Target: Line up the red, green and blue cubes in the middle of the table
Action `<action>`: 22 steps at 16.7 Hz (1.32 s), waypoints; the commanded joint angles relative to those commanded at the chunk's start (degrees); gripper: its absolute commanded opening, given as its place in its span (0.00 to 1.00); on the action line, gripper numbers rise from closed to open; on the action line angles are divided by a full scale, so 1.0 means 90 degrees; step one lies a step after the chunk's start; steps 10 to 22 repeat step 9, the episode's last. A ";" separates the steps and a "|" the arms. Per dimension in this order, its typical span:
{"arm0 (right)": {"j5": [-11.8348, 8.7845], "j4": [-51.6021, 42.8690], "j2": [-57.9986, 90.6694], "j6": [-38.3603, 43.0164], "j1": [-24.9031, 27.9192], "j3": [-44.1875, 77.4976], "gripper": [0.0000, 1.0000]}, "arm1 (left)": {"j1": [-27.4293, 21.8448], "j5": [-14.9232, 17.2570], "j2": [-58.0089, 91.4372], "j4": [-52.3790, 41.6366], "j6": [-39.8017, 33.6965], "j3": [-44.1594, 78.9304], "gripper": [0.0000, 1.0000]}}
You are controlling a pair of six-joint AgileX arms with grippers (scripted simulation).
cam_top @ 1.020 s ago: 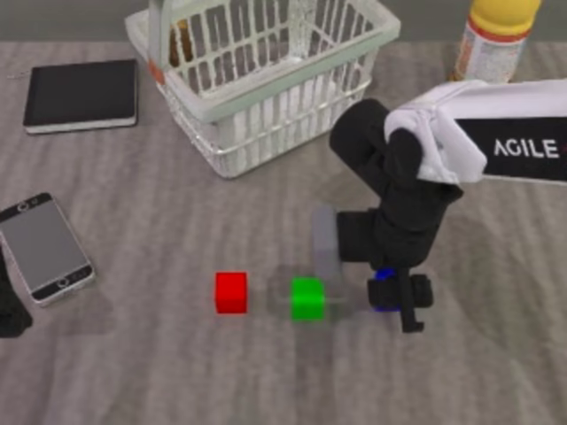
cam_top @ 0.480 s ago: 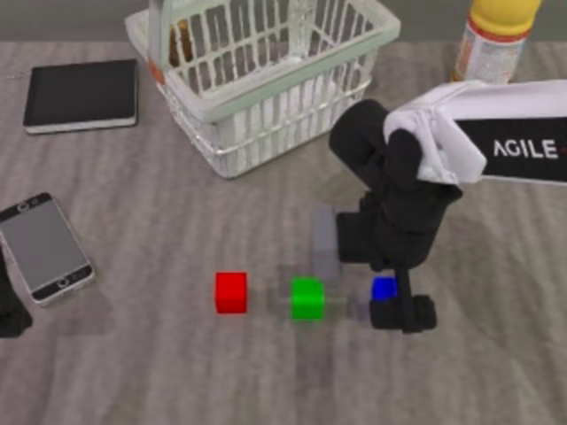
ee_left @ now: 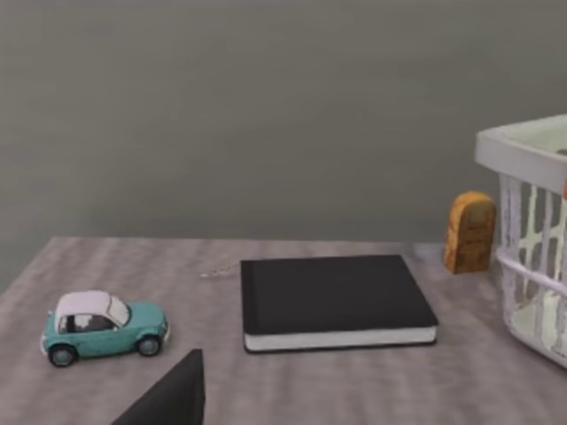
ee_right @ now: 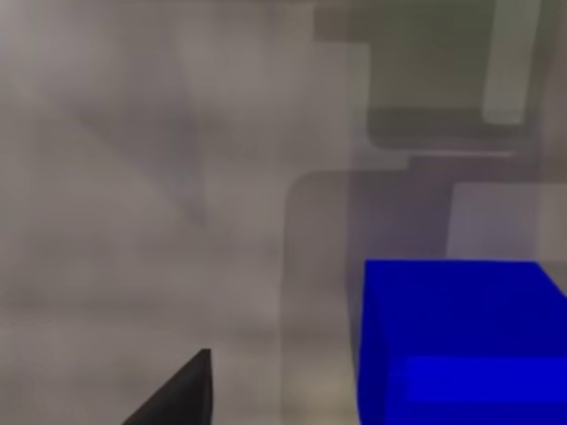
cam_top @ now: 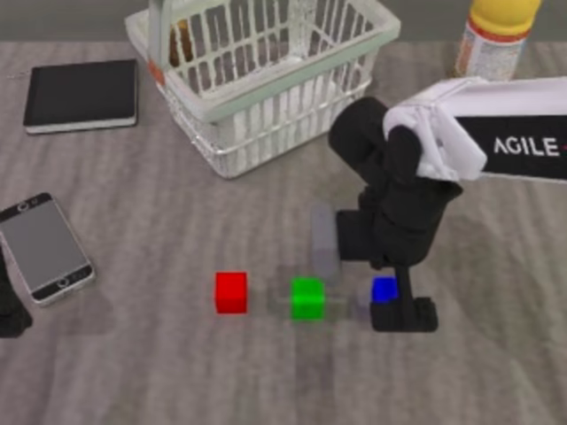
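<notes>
The red cube (cam_top: 231,292), green cube (cam_top: 307,298) and blue cube (cam_top: 384,289) sit in a row on the grey table (cam_top: 159,372), red on the left and blue on the right, with even gaps. My right gripper (cam_top: 400,306) hangs open just above and slightly right of the blue cube (ee_right: 456,341), not touching it. In the right wrist view one dark fingertip (ee_right: 184,391) stands well apart from the cube; the other finger is out of frame. My left gripper (cam_top: 9,312) is parked at the table's left edge, with one finger (ee_left: 170,398) showing over bare table.
A white wire basket (cam_top: 257,75) stands at the back, close behind the right arm. A black notebook (cam_top: 81,94) lies back left, a phone (cam_top: 44,248) at the left and a yellow bottle (cam_top: 496,40) back right. A teal toy car (ee_left: 102,326) sits beside the notebook.
The right gripper has opened and drawn back off the blue cube, shifting slightly right. The cube, mostly hidden a second ago, now sits uncovered on the table.
</notes>
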 joint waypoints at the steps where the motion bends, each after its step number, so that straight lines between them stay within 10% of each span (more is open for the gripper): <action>1: -0.0003 -0.0148 -0.0046 -0.0014 0.0009 0.0099 1.00 | 0.0000 0.0000 0.0000 0.0000 0.0000 0.0000 1.00; 22: -0.0003 -0.1468 -0.0551 -0.0042 0.0007 0.0910 1.00 | 0.0000 0.0000 0.0000 0.0000 0.0000 0.0000 1.00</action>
